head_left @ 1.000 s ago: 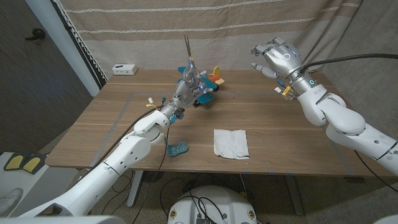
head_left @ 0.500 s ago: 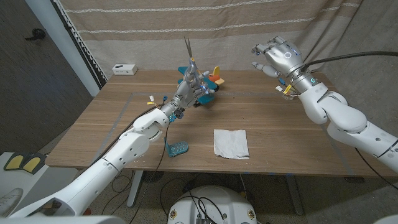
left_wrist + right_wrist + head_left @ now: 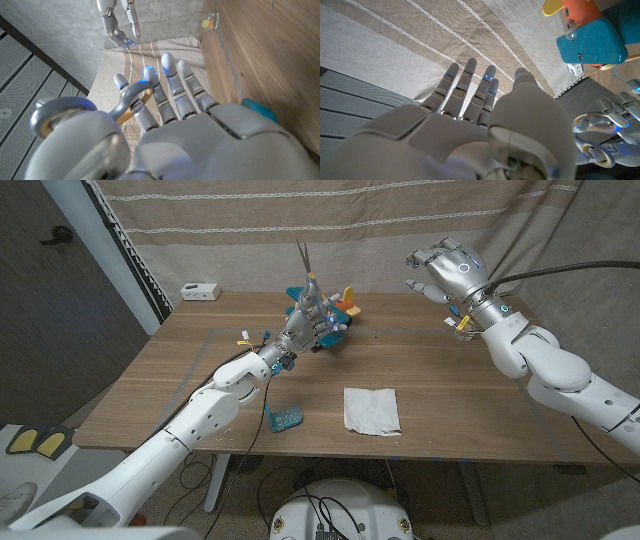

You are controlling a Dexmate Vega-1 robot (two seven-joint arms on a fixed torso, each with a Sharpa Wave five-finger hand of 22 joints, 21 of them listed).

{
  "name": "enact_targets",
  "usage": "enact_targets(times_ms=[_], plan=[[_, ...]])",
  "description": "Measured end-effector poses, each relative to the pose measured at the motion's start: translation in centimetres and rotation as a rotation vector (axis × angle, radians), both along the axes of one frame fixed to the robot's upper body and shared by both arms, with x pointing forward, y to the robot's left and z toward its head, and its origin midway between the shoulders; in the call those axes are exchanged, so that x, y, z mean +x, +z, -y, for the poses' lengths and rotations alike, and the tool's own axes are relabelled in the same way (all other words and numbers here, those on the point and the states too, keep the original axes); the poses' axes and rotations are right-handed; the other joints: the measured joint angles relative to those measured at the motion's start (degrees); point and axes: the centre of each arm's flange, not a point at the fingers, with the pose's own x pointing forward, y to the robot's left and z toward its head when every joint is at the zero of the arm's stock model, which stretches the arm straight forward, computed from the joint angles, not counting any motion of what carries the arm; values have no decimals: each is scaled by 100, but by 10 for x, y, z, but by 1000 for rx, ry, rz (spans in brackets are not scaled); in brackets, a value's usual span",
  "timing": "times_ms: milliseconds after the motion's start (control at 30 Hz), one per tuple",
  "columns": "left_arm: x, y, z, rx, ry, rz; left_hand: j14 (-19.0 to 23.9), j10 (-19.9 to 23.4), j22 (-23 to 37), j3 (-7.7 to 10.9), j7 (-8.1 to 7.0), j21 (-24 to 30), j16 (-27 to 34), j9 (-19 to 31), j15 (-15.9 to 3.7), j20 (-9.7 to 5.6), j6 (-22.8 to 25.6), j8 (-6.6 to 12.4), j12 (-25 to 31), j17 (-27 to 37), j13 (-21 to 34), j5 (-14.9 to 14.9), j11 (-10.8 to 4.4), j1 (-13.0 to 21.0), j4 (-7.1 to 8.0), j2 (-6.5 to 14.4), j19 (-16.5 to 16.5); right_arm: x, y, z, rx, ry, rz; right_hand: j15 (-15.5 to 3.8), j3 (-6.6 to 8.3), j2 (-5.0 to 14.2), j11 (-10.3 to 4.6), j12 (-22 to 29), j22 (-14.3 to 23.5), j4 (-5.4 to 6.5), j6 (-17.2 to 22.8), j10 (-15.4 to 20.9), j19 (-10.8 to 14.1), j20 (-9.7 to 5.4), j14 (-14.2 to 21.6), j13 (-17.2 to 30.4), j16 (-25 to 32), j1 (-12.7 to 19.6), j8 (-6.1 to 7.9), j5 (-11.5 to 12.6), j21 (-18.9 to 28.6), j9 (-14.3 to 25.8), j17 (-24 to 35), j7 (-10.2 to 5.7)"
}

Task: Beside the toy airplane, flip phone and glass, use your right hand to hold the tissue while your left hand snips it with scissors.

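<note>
The head view looks down over the whole surface (image 3: 200, 380). Each wrist view sits close behind its own hand, facing the curtain (image 3: 330, 240); both share the airplane (image 3: 590, 37).

left hand (image 3: 190, 135) holding scissors (image 3: 120, 105), wooden table (image 3: 270, 55), glass (image 3: 210, 21)

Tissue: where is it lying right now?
In the head view the tissue lies flat near the table's front edge, right of centre, with the flip phone to its left; neither hand touches it.
</note>
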Motion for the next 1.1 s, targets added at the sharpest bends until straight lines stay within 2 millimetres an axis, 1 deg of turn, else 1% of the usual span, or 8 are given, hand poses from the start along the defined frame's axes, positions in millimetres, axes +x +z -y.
enact_targets(times_ms=[333,400,533,633,767,867,933,1100], plan=[[-1,-1,1,-4,-4,-11,72,19,15,25,-4,0,0,26,10,-22,-33,44,22,-26,24,0,18,4,-23,3,22,1,0,1,3,1,2,0,0,23,0,0,0,0,0,0,0,0,1,0,0,-23,0,0,-21,0,-17,0],[-2,-1,1,-6,-4,-12,111,49,15,25,1,0,0,50,-11,-51,-38,45,22,-26,18,0,49,35,-23,35,51,1,0,1,4,1,2,0,-4,23,0,0,0,-5,0,0,0,0,1,0,0,-23,0,0,-21,0,-16,0],[-4,-1,0,-13,0,-13,117,49,35,24,1,0,0,52,-6,-29,-38,45,22,-26,7,0,49,73,-23,71,73,1,0,2,7,-1,3,-1,-19,22,0,0,0,-19,0,0,0,0,1,0,0,-22,0,0,-23,0,-16,0],[-6,-1,-1,-24,9,-14,218,89,63,25,1,0,0,71,-14,-29,-39,45,29,-42,-10,0,89,118,-23,113,73,2,0,3,11,-3,3,-1,-19,23,0,0,0,-19,0,0,0,0,1,0,0,-22,0,0,-42,0,-16,0],[-9,1,-3,-34,21,-10,225,89,89,41,1,0,0,80,-21,-29,-39,45,46,-47,-2,5,89,165,-7,67,73,3,-1,3,16,-5,3,-1,-19,23,1,0,0,-19,0,1,0,0,1,0,13,-22,0,0,-42,-1,-8,0],[-11,2,-4,-37,28,-7,225,89,95,41,1,19,-41,80,-21,-29,-39,46,47,-53,-4,30,89,173,-7,59,73,3,-1,4,21,-8,3,-1,-19,-8,12,0,0,-19,0,12,0,0,1,0,45,-53,-46,0,-41,-1,0,0],[-13,3,-5,-38,33,-4,225,89,95,41,1,24,-43,98,-21,-29,-39,85,47,-78,-9,30,89,187,-7,45,73,4,-1,4,24,-9,3,-1,-19,-8,12,0,0,-19,0,12,0,0,1,0,45,-53,-46,0,-64,-1,0,0],[-16,4,-8,-32,44,-11,225,112,124,41,1,24,-43,105,-21,-29,-39,88,47,-79,-13,51,112,187,-7,46,73,4,-2,5,30,-14,3,-1,-19,-8,12,0,0,-19,0,12,0,0,1,0,45,-53,-46,0,-63,-1,0,0]])
